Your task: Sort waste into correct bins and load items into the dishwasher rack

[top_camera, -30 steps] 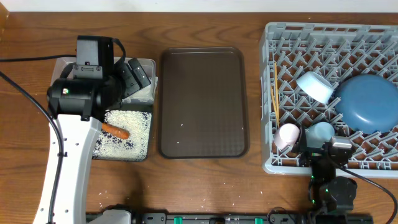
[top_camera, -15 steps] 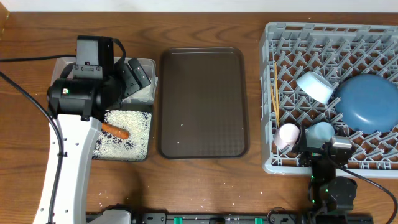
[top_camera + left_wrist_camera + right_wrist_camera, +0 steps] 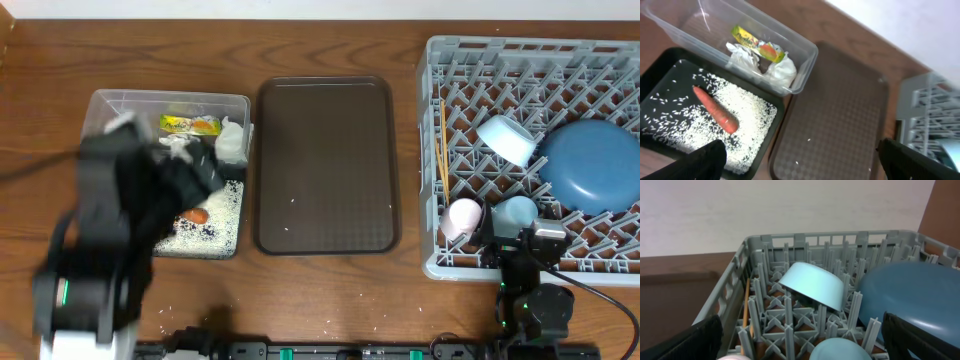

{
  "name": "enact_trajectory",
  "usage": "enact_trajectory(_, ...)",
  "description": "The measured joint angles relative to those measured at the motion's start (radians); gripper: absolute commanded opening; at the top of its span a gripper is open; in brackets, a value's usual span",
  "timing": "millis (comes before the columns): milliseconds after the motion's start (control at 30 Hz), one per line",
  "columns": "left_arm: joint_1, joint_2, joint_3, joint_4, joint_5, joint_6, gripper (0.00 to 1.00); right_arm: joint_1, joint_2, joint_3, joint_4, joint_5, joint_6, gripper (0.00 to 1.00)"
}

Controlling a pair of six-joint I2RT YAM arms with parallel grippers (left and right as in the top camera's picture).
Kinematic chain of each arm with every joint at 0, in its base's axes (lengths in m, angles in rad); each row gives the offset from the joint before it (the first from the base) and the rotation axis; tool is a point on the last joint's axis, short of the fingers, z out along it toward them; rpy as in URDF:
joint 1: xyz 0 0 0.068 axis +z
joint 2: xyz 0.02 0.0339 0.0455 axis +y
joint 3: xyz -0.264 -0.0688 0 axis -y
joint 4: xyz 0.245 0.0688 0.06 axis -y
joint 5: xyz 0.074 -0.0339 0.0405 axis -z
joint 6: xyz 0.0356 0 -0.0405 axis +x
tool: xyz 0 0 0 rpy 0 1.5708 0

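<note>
The clear tub (image 3: 100,105) holds the yellow-green wrapper (image 3: 757,44) and crumpled white paper (image 3: 780,72). Beside it, the black tray (image 3: 660,57) holds rice (image 3: 747,107) and the orange carrot (image 3: 715,110). My left gripper (image 3: 805,167) is open and empty above the black tray's edge; it shows as a blur in the overhead view (image 3: 195,178). The grey rack (image 3: 440,60) carries the blue plate (image 3: 590,165), light blue bowl (image 3: 507,138), pinkish cup (image 3: 461,218), light blue cup (image 3: 517,211) and chopsticks (image 3: 441,140). At the rack's front edge my right gripper (image 3: 800,345) is open and empty.
A brown serving tray (image 3: 325,165) with a few rice grains lies between the bins and the rack. Stray rice grains (image 3: 190,310) dot the table in front of the black tray. The left arm's body covers the front left of the table.
My left arm has swung from over the tub toward the front left and is blurred with motion, uncovering the wrapper and paper. The right arm has not moved.
</note>
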Motion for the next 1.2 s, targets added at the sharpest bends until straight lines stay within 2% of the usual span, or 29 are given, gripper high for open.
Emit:
enact_trajectory(233, 0.000, -0.373, -0.247, -0.013, -0.093, 0.000, 0.99, 0.000, 0.000, 0.000, 0.000, 0.002, 0.000, 0.99)
enact_trajectory(467, 0.000, -0.609, -0.417, -0.125, -0.162, 0.001, 0.99, 0.000, 0.000, 0.000, 0.000, 0.002, 0.000, 0.99)
enact_trajectory(667, 0.000, -0.756, -0.513, -0.076, -0.188, 0.000, 0.99, 0.000, 0.000, 0.000, 0.000, 0.002, 0.000, 0.99)
enact_trajectory(767, 0.000, -0.817, -0.573, 0.015, -0.196, 0.000, 0.99, 0.000, 0.000, 0.000, 0.000, 0.002, 0.000, 0.99)
enact_trajectory(900, 0.000, -0.895, -0.692, 0.216, -0.198, 0.001, 0.99, 0.000, 0.000, 0.000, 0.000, 0.002, 0.000, 0.99)
enact_trajectory(1200, 0.000, -0.913, -0.988, 0.850, -0.111, 0.000, 0.99, 0.000, 0.000, 0.000, 0.000, 0.002, 0.000, 0.99)
